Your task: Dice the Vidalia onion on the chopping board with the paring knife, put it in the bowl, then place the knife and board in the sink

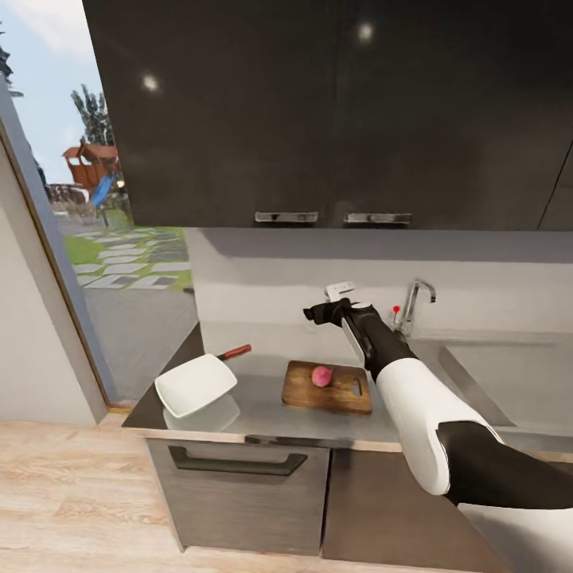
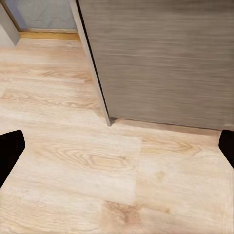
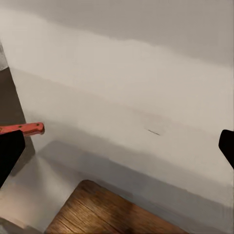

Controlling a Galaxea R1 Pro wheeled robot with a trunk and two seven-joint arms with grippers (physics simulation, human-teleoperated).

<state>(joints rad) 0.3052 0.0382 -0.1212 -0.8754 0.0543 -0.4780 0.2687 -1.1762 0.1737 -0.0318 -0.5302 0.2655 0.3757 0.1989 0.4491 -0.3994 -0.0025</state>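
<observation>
Black right jaws [image 1: 320,312] spread wide, empty

The onion [image 1: 321,376] sits on the chopping board [image 1: 327,387], left of the sink [image 1: 509,382], right of the bowl [image 1: 195,384].

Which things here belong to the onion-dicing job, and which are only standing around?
For the job:
- onion, on the chopping board
- paring knife, behind the bowl
- sink
- countertop
- right gripper, open, above the board

Not for the job:
- wall cupboards
- wooden floor
- window
</observation>
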